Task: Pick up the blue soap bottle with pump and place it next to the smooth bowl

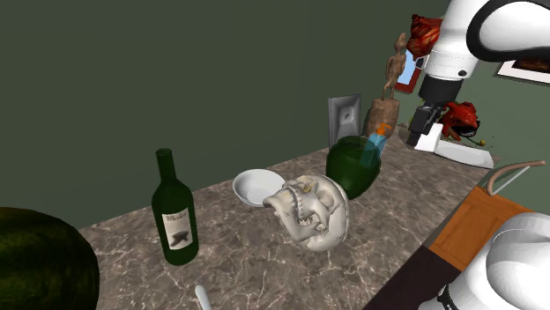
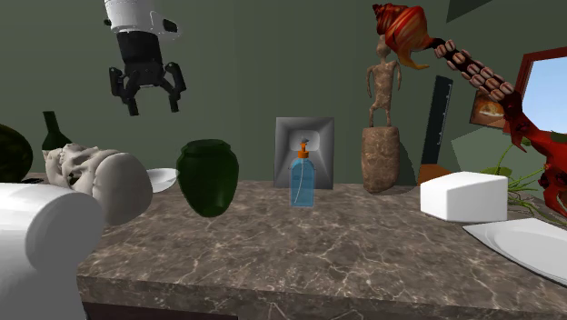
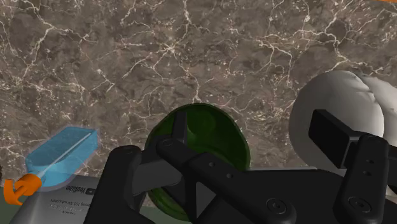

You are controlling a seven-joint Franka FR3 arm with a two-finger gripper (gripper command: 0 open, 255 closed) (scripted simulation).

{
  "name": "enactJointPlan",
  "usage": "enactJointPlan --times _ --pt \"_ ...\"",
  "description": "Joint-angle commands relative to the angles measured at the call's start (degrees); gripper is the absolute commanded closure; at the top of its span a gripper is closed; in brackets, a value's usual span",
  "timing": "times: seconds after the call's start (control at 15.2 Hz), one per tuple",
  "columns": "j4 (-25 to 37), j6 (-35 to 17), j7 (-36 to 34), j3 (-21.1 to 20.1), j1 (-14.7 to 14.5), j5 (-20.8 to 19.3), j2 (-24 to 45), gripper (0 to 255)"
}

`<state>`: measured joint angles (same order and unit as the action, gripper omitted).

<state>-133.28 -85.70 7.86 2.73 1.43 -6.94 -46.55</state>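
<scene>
The blue soap bottle (image 2: 302, 185) with an orange pump stands upright on the marbled counter (image 2: 363, 245), just to the second exterior view's right of a dark green vase (image 2: 208, 175). In the shoulder view the blue soap bottle (image 1: 377, 141) peeks out from behind the green vase (image 1: 354, 166). The smooth white bowl (image 1: 256, 187) sits beyond a pale skull (image 1: 310, 211), on the vase's far side from the bottle. My gripper (image 2: 148, 95) hangs open and empty high over the vase. Seen from the wrist, the blue soap bottle (image 3: 60, 153) lies off to one side of the green vase (image 3: 197, 143).
A green wine bottle (image 1: 174, 211) and a watermelon (image 1: 40, 264) stand at the shoulder view's left. Behind the soap bottle are a grey framed panel (image 2: 304, 145) and a wooden figurine (image 2: 380, 136). A white block (image 2: 463, 195) sits at the second exterior view's right.
</scene>
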Motion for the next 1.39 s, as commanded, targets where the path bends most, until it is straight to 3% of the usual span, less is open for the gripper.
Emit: enactJointPlan --times 0.0,0.73,1.32 --pt "0.0 0.0 0.0 0.0 0.0 0.0 0.0 0" --pt "7.1 -11.9 9.1 11.6 2.5 -3.5 17.2 0" --pt "19.1 -18.4 18.3 20.3 3.6 0.3 34.9 0"
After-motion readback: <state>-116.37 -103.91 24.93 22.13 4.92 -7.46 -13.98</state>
